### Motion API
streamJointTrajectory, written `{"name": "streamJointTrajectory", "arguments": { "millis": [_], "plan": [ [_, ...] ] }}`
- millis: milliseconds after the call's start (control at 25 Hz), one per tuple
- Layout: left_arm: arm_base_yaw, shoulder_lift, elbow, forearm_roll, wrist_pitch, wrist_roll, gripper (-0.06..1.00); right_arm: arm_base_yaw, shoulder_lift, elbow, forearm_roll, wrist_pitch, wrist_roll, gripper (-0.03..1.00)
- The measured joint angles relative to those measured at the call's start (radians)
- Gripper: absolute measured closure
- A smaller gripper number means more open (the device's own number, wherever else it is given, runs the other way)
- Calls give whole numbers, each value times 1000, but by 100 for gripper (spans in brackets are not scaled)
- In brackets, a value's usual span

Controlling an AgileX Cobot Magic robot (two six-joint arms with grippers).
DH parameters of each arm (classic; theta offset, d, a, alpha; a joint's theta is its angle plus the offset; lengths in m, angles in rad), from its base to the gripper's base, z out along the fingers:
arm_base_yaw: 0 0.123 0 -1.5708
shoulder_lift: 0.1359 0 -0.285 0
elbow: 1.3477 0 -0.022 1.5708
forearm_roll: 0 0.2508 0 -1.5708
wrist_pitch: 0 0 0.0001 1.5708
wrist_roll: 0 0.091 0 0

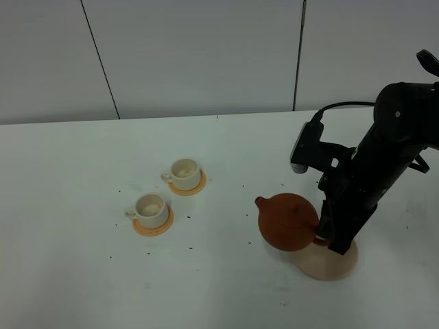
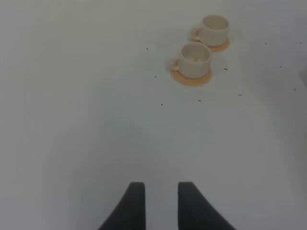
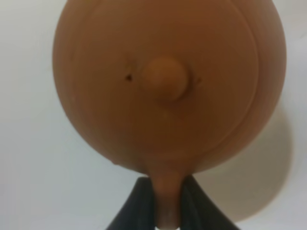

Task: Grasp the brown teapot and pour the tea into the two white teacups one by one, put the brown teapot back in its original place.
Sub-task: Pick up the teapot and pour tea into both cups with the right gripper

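The brown teapot [image 1: 288, 222] hangs lifted just above and left of its pale tan coaster [image 1: 333, 262], spout pointing left. My right gripper [image 1: 328, 241] is shut on the teapot's loop handle; in the right wrist view the teapot [image 3: 168, 81] fills the frame, lid knob facing me, with the handle pinched between the dark fingers [image 3: 142, 203]. The two white teacups [image 1: 185, 173] [image 1: 151, 208] stand on orange coasters at centre left; they look empty. They also show in the left wrist view [image 2: 214, 30] [image 2: 195, 60]. My left gripper [image 2: 157, 203] is slightly apart and empty over bare table.
Small dark specks are scattered across the white table [image 1: 82, 288]. A grey panelled wall [image 1: 206, 55] stands behind the table's far edge. The right arm's black body [image 1: 384, 151] rises over the table's right side.
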Motion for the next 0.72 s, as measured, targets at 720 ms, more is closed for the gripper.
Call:
{"name": "streamJointTrajectory", "arguments": {
  "millis": [720],
  "plan": [
    [0,0,0,0,0,0,70,73,241,-439,-149,186,38,87]
  ]
}}
